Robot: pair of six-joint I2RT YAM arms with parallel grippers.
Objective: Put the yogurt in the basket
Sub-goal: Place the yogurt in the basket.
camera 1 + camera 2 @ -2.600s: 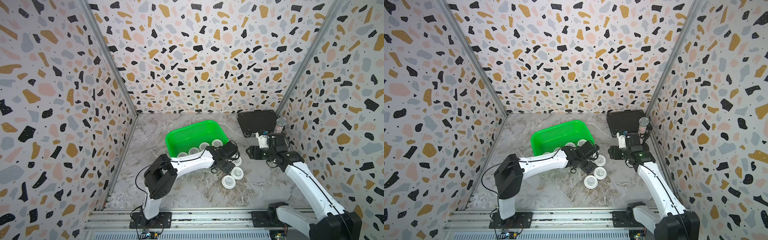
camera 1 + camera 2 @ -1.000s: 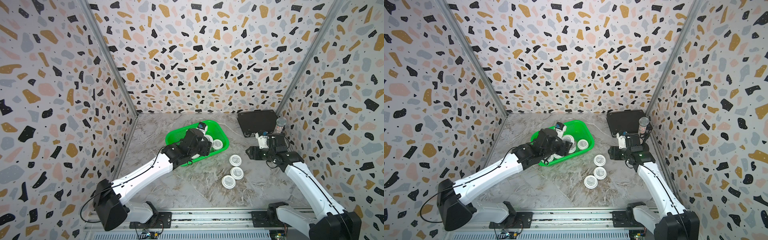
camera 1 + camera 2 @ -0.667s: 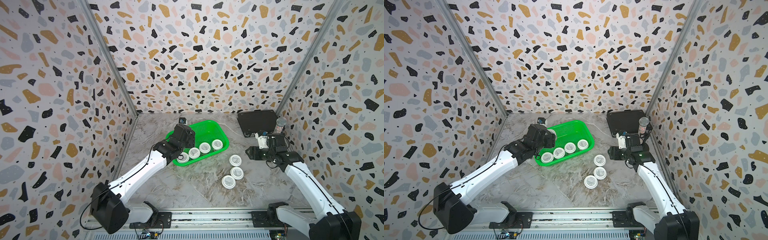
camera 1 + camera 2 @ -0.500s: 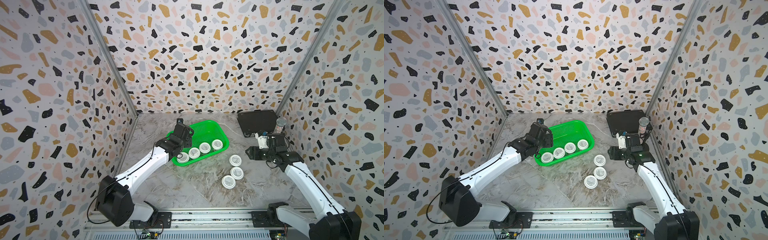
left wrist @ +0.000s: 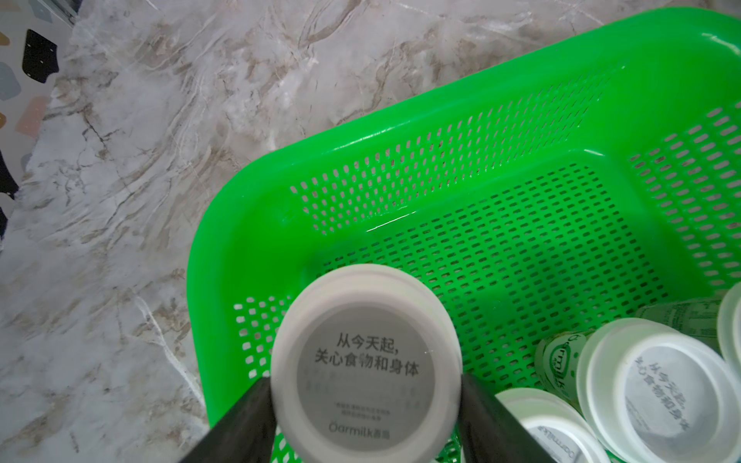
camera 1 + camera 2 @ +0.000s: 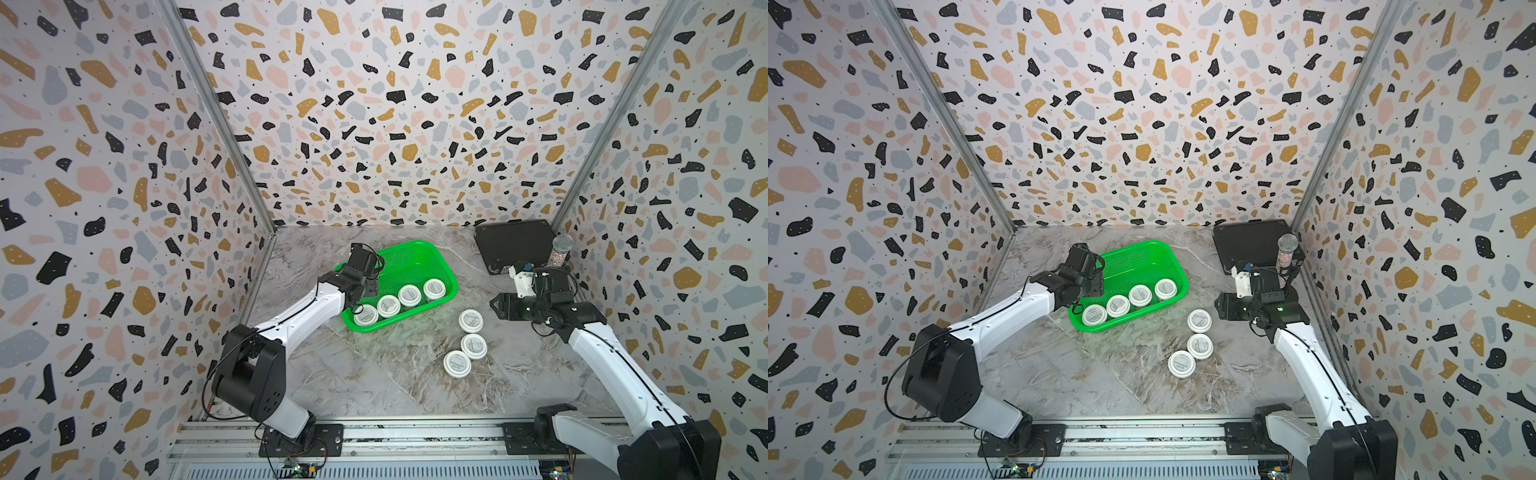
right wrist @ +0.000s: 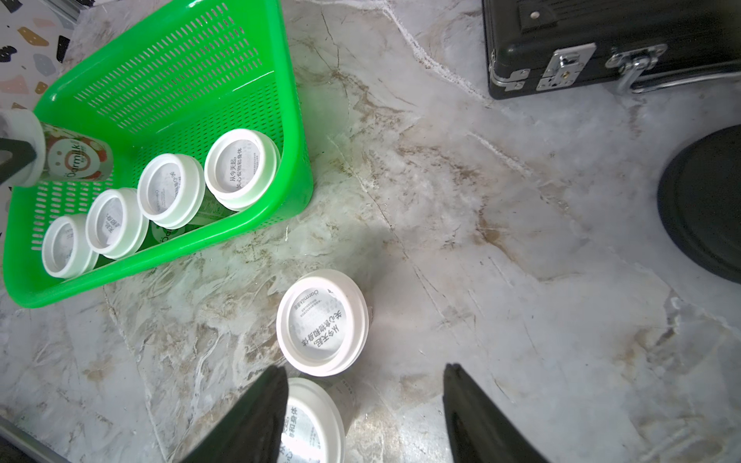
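Robot at work: the left gripper point(image 5: 365, 397) clamps a small round yogurt cup with a flat white lid point(image 5: 365, 360) by the lid's rim. One black finger point(image 5: 240, 425) presses on each side. The cup is over the left-hand end of the bright green perforated plastic basket point(image 5: 481, 132). The right wrist view shows the held cup's red-and-white label point(image 7: 76, 160) hanging within the basket's rim. Whether its base touches the mesh floor cannot be told. In both top views the gripper's body point(image 6: 368, 284) hides this cup.

Four more white-lidded cups point(image 6: 388, 305) stand lids up in a row along the basket's near wall, each just beside the next.

Across the grey marble-patterned tabletop point(image 6: 374, 382), the right gripper point(image 7: 363, 401) hovers with its jaws spread wide and nothing between them. It hangs to the right of three loose cups standing outside the basket. One of these point(image 6: 470, 321) is nearest the basket, and two others point(image 6: 473, 346) point(image 6: 457, 363) sit close together nearer the front rail.

A flat black hard case with metal latches point(image 7: 601, 44) lies in the far right corner, beyond the right arm.
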